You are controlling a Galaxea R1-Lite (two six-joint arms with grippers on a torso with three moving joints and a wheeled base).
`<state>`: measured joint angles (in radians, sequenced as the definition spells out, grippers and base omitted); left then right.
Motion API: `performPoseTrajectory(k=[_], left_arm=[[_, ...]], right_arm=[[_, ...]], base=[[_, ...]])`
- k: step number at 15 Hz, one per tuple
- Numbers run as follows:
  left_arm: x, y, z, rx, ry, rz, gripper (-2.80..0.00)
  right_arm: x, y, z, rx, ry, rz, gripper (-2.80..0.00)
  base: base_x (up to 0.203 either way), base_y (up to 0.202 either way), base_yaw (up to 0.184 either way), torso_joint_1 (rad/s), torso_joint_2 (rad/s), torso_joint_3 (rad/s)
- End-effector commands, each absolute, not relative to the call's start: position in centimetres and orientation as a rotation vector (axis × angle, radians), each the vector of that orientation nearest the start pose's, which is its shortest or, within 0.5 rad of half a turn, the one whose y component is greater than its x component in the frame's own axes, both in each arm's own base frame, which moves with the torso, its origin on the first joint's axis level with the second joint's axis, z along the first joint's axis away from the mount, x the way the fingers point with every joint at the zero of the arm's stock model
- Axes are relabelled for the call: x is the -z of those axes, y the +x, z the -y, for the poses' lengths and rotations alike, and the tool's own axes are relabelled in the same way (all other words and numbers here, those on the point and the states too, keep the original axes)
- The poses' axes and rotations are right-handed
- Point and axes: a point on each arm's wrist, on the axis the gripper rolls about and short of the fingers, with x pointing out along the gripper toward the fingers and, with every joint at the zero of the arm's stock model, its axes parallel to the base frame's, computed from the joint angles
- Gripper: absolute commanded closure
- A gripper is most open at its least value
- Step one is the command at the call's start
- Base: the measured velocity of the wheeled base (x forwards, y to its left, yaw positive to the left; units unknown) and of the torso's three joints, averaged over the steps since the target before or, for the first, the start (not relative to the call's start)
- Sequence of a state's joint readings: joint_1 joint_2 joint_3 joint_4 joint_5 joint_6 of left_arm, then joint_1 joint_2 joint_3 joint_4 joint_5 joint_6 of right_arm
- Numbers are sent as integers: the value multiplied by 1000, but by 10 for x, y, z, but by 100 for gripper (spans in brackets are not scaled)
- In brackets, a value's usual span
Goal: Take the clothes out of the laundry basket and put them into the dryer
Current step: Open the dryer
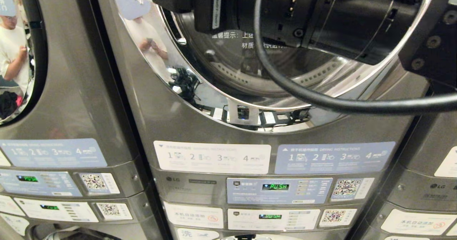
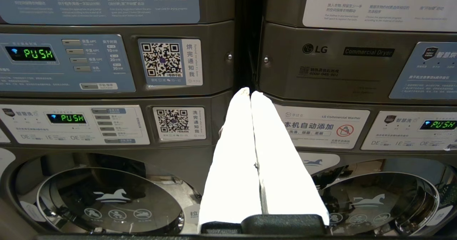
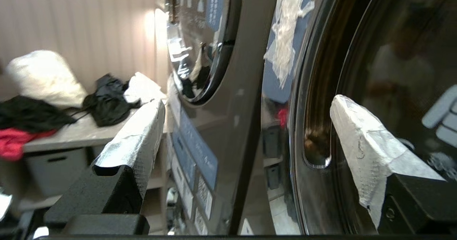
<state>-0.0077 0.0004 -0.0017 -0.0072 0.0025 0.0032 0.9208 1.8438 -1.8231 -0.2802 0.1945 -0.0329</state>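
Note:
The dryer point(image 1: 200, 125) fills the middle of the head view, its round chrome-rimmed door point(image 1: 228, 72) shut. My right arm point(image 1: 321, 15) reaches across the top of that door. In the right wrist view my right gripper point(image 3: 246, 102) is open, its white-taped fingers point(image 3: 360, 140) wide apart with nothing held, close to the door's edge and its handle recess point(image 3: 317, 150). Black and red clothes point(image 3: 103, 104) lie on a counter off to the side. The laundry basket is out of view. My left gripper point(image 2: 249, 91) is shut and empty, pointing at the seam between two machines.
A black cable point(image 1: 321, 97) loops down from my right arm across the door. Another machine point(image 1: 71, 90) stands at the left, a person reflected in its door. Control panels point(image 1: 278, 190) with lit displays sit below. A grey bin point(image 3: 53, 168) stands under the counter.

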Motion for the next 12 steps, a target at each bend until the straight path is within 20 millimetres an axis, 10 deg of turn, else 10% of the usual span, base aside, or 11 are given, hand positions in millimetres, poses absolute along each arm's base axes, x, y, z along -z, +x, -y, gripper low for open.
performPoseTrajectory(k=[1,12], left_arm=[[-77,-23,0,5,3,11,0],[-77,-23,0,5,3,11,0]], right_arm=[[-382,213,-303,-1105,66,263,-280],[-366,229,-328,-993,49,233,-280]], base=[[0,0,0,0,0,0],[0,0,0,0,0,0]])
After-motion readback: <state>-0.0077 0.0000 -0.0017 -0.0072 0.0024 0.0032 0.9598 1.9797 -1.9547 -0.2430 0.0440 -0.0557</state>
